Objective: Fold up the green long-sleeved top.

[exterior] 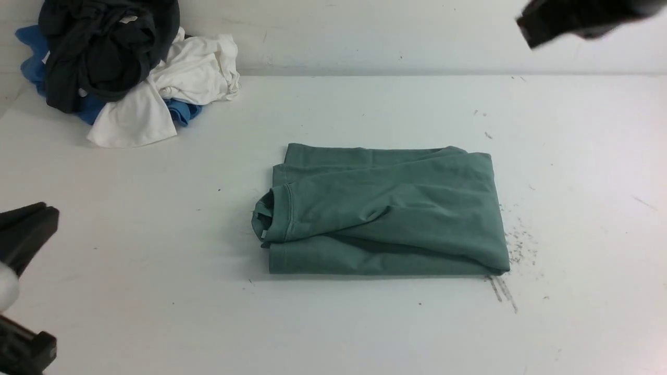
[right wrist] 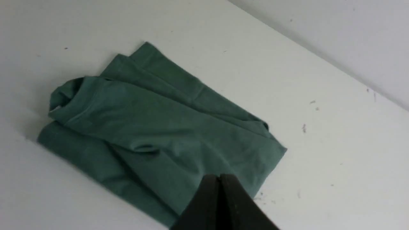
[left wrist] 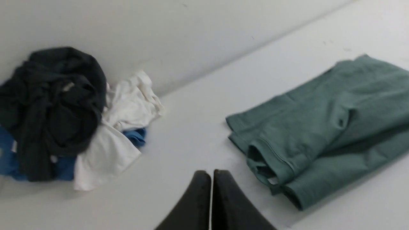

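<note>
L gripper (left wrist: 212, 180) & R gripper (right wrist: 219, 183) both shut, arms apart.

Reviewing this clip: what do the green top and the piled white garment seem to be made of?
Green top: matte, probably cotton jersey; it folds softly, with smooth panels, no sheen and a stitched band at one end.

White garment: likely thin matte cotton knit, judging by its many small crumples and limp drape, though a blend would look much the same.

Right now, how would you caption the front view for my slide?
Green top folded into a bundle, clothes pile behind left.
</note>
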